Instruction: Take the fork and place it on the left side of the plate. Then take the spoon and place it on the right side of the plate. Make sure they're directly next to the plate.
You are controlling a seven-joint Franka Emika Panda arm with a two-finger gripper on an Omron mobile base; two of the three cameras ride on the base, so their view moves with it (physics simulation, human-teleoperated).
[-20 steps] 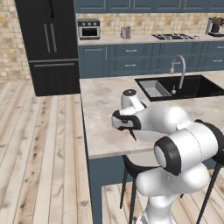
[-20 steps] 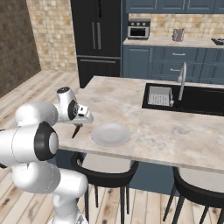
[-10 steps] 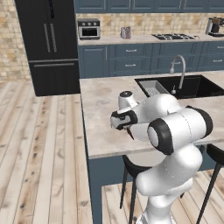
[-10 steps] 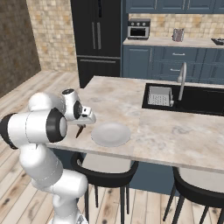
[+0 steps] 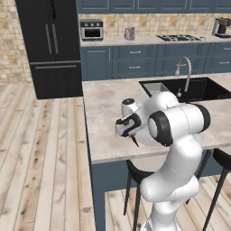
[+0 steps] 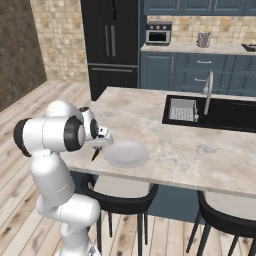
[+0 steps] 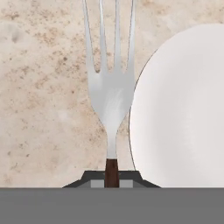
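Surface [image 5: 108, 113]: island top, beige speckled stone, over dark blue base.
Sink [image 6: 220, 112]: black basin sunk into island, with curved grey faucet [image 5: 185, 70] at its rim; pale rack or tray [image 6: 182, 109] inside, detail too small to confirm.
Stools [image 6: 120, 200]: black, round-seated, tucked under near edge.
Refrigerator [image 5: 52, 45]: black, tall, against brick wall.
Back cabinets [image 5: 135, 63]: dark blue, carrying small oven [image 5: 91, 30], metal container [image 5: 130, 34], cooktop [image 5: 179, 38].
Floor [image 5: 40, 158]: pale wooden planks.
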